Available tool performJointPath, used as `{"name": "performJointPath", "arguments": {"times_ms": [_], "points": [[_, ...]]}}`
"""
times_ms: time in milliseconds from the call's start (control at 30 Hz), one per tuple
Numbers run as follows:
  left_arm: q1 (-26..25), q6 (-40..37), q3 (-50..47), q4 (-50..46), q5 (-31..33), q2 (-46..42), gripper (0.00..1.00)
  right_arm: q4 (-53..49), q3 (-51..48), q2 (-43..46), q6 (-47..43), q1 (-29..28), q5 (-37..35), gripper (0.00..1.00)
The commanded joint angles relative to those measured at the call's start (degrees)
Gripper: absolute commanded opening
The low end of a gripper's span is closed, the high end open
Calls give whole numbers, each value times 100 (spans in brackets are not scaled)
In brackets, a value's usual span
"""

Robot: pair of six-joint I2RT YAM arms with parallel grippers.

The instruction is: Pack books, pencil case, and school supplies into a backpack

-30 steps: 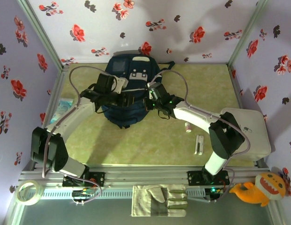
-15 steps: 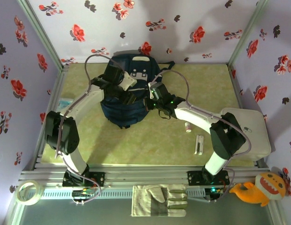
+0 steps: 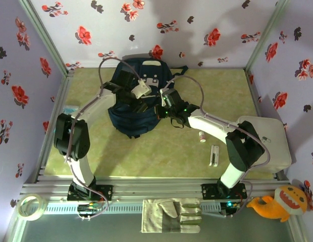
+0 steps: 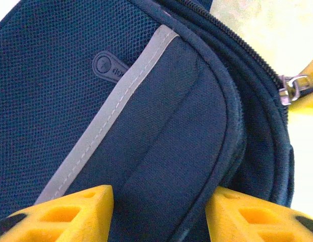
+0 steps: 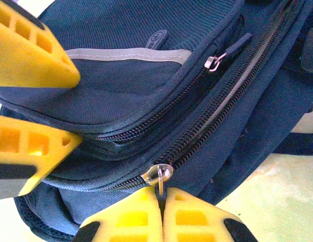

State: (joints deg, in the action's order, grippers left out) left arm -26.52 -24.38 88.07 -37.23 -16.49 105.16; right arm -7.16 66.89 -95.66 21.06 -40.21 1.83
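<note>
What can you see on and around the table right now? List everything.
backpack: one, dark navy, far centre
white bar: one, white, right of centre
small tube: one, white with pink end, just beyond the bar
packet: one, pale blue, left edge
box: one, white, right edge
tape roll: one, whitish, near left corner
work glove: at least one, grey-white, near edge
plush toy: one, orange, near right corner
left gripper: yellow fingers, half open at the backpack's front pocket
right gripper: yellow fingers, shut on the zipper pull
</note>
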Motion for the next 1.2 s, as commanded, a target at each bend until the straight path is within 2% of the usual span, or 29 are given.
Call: {"name": "performJointPath", "arguments": {"times_ms": [0, 100, 333, 433, 667, 933, 1167], "points": [[-11, -514, 296, -313, 2, 220, 50, 325, -10, 342, 58, 39, 116, 0], [-11, -642, 373, -331, 148, 270, 44, 310, -13, 346, 30, 57, 125, 0], [7, -826, 273, -187, 177, 2, 13, 170, -77, 312, -125, 250, 33, 0], [2, -945, 241, -405, 87, -140, 6, 0, -86, 293, -302, 441, -16, 0], [-6, -1347, -111, -934, -248, -598, 0, -618, 204, 119, -744, 1002, 109, 0], [-70, -1523, -411, -1099, -431, -1015, 0, -1101, 764, -321, -1176, 1395, 311, 0], [-220, -1655, -278, -1497, -484, -999, 0, -1366, 1343, -810, -1350, 1726, 528, 0]]}}
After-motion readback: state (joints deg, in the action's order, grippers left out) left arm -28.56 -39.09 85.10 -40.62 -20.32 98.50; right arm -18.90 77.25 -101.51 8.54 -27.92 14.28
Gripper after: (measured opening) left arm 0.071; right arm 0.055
